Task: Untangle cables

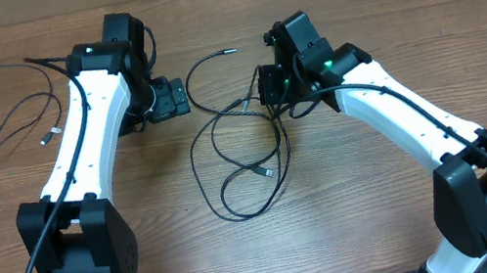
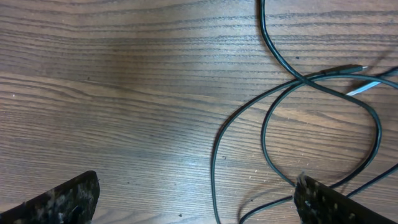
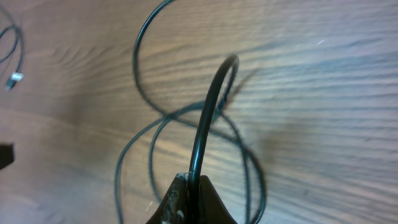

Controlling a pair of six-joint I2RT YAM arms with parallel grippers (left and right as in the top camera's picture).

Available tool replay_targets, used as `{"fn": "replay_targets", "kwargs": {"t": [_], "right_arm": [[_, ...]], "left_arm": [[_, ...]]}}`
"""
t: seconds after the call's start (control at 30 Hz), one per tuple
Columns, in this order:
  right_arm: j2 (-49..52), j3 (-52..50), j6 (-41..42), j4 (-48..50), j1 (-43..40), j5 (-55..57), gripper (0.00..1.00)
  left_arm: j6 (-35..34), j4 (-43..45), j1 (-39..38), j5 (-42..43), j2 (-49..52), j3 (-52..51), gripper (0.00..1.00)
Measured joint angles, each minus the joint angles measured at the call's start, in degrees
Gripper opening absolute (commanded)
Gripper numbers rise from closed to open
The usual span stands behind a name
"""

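While central, cables (image 3: 208, 118) at right gripper (image 3: 189, 186).

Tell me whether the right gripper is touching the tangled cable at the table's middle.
Touching. The right wrist view shows the right gripper shut on the cable, which rises straight out from between its fingers.

My arms: two, left arm (image 1: 88, 123), right arm (image 1: 398, 111). My grippers: two, left gripper (image 2: 196, 199), right gripper (image 3: 193, 199). Cable groups: two, loose cables (image 1: 44, 140) far left, tangled cables (image 2: 297, 79) centre. Plug ends (image 1: 267, 170) seen: two left, four centre.
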Motion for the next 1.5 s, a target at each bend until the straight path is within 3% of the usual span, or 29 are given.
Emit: {"fn": "replay_targets", "kwargs": {"t": [0.27, 0.77, 0.97, 1.1, 1.5], "right_arm": [[0.0, -1.6, 0.0, 0.7, 3.5, -3.2, 0.04], [0.8, -5.3, -0.8, 13.1, 7.2, -3.8, 0.04], [3.9, -5.3, -0.6, 8.8, 8.3, -3.8, 0.06], [5.6, -5.4, 1.8, 4.0, 9.5, -3.8, 0.16], [7.1, -6.4, 10.3, -0.9, 9.9, 0.6, 0.21]], "left_arm": [[0.0, 0.0, 0.0, 0.0, 0.0, 0.0, 0.99], [0.0, 0.0, 0.0, 0.0, 0.0, 0.0, 0.99], [0.0, 0.0, 0.0, 0.0, 0.0, 0.0, 1.00], [0.0, 0.0, 0.0, 0.0, 0.0, 0.0, 0.99], [0.0, 0.0, 0.0, 0.0, 0.0, 0.0, 1.00]]}}
